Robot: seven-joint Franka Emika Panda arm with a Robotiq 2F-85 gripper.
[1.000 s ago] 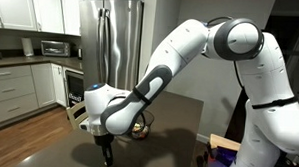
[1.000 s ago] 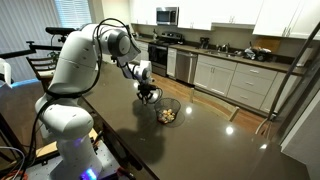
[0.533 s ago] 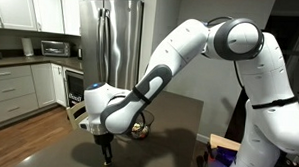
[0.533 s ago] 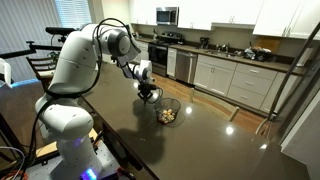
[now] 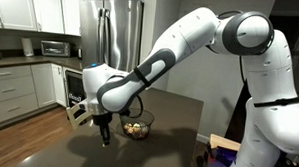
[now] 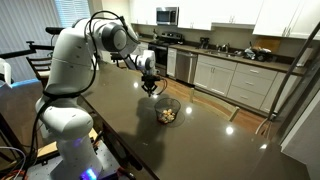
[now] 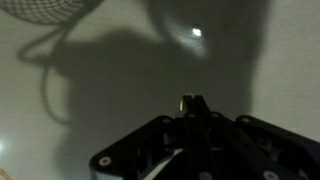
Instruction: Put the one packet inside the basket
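Note:
My gripper (image 7: 190,103) is shut, with a tiny pale-yellow packet (image 7: 186,99) pinched at its fingertips in the wrist view. The packet is too small to make out in both exterior views. The gripper (image 5: 105,136) hangs above the dark glossy table (image 5: 168,119), a short way from the round dark wire-mesh basket (image 5: 137,125). In an exterior view the gripper (image 6: 151,88) is up and to the left of the basket (image 6: 167,109). The basket's rim (image 7: 45,10) shows at the top left of the wrist view.
A mixed heap of packets (image 6: 168,116) lies inside the basket. A bright ceiling-light reflection (image 7: 196,32) shines on the table. Behind stand a steel fridge (image 5: 111,37), kitchen cabinets (image 6: 230,75) and a wooden chair (image 5: 76,113) by the table's far edge.
The arm has risen, lifting the shut gripper and packet up off the table surface. The basket has not moved.

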